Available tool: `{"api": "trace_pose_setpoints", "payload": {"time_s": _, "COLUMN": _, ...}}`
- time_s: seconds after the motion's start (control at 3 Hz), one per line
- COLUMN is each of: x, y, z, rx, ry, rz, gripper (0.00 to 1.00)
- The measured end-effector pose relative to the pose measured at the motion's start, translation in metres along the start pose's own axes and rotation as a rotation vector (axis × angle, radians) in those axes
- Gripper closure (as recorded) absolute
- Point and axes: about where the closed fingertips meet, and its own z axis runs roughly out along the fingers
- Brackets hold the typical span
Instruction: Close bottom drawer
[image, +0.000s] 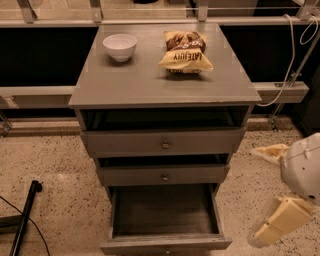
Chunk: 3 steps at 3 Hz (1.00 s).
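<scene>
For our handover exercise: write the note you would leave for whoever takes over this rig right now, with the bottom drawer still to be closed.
Gripper: low on the right of the cabinet, beside the bottom drawer and apart from it.
Bottom drawer: pulled far out, nothing inside.
Done: nothing yet.
Left: bring the gripper to the drawer's front and push it in flush.

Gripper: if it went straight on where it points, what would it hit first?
Probably the surface beside the open bottom drawer; the gripper, low on the right, points mostly down toward it, though depth is unclear.
</scene>
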Motion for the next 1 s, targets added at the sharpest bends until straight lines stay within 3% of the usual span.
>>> {"api": "trace_pose_setpoints", "payload": {"time_s": 0.33, "x": -0.003, "y": -0.006, "z": 0.028, "rx": 0.002, "ry": -0.078, "rz": -0.004, "gripper": 0.00}}
{"api": "trace_pose_setpoints", "payload": {"time_s": 0.67, "x": 0.017, "y": 0.020, "z": 0.135, "rx": -0.076, "ry": -0.327, "rz": 0.084, "gripper": 0.00}}
{"api": "trace_pose_setpoints", "payload": {"time_s": 1.0, "x": 0.018, "y": 0.017, "z": 0.177, "rx": -0.080, "ry": -0.511, "rz": 0.088, "gripper": 0.00}}
